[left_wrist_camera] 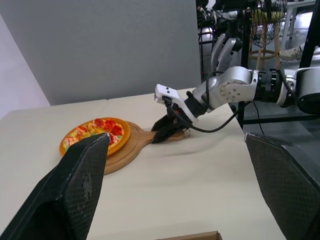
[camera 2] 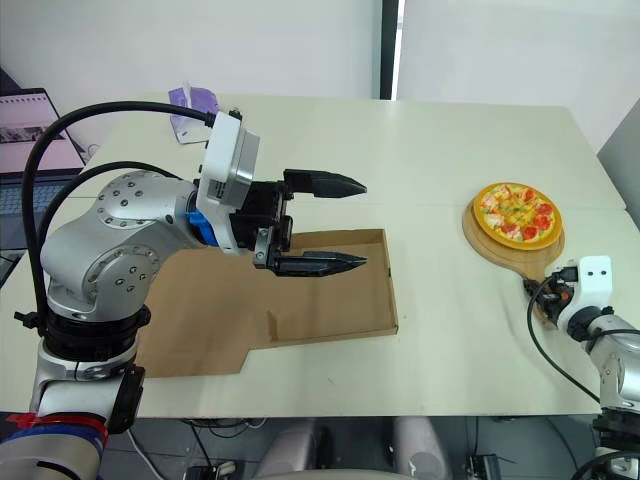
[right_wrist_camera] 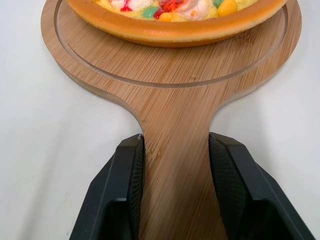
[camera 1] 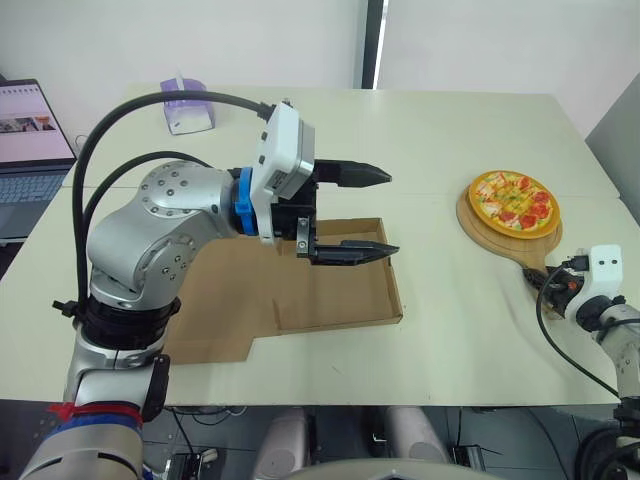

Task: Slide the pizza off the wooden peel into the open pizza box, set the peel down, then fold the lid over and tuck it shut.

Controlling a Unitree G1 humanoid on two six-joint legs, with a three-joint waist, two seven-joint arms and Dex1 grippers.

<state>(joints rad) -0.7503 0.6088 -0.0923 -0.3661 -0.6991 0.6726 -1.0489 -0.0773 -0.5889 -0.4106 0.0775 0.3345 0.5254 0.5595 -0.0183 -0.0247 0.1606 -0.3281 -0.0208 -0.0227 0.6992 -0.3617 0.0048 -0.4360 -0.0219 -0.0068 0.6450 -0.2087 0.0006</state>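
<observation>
The pizza (camera 1: pixel 512 200) lies on the round wooden peel (camera 1: pixel 487 232), which rests flat on the table at the right. My right gripper (camera 1: pixel 555 283) is at the peel's handle (right_wrist_camera: pixel 175 165), its two black fingers (right_wrist_camera: pixel 125 185) pressed against the handle's sides, shut on it. The open cardboard pizza box (camera 1: pixel 345 290) sits in the middle of the table with its lid (camera 1: pixel 215 315) spread flat to the left. My left gripper (camera 1: pixel 393 212) hovers open over the box's tray, holding nothing, its fingers pointing right toward the peel.
A purple tissue box (camera 1: pixel 187 108) stands at the back left of the cream table (camera 1: pixel 430 130). A laptop (camera 1: pixel 28 150) sits beyond the table's left edge. Bare tabletop lies between box and peel.
</observation>
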